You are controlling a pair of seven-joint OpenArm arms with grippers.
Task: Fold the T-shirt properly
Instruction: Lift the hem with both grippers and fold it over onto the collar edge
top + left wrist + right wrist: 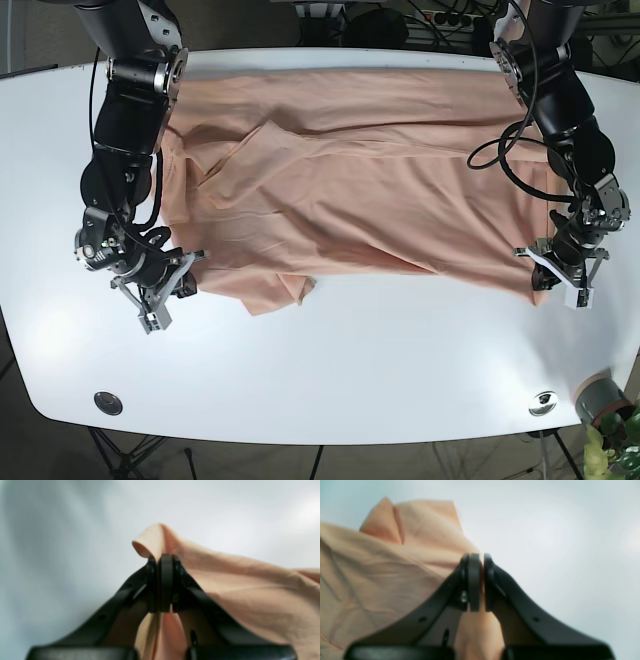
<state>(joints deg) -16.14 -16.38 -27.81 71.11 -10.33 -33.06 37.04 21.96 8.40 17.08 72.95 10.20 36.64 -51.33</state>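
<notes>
A peach T-shirt lies spread across the white table, with wrinkles and a small flap at its near edge. My left gripper is at the shirt's near right corner, shut on a fold of the cloth. My right gripper is at the shirt's near left corner, shut on the cloth. In both wrist views the jaws are pressed together with fabric between them.
The arms reach down from the table's far corners. Two round metal fittings sit near the table's front edge. A grey cylinder stands off the front right corner. Cables hang over the shirt's right side.
</notes>
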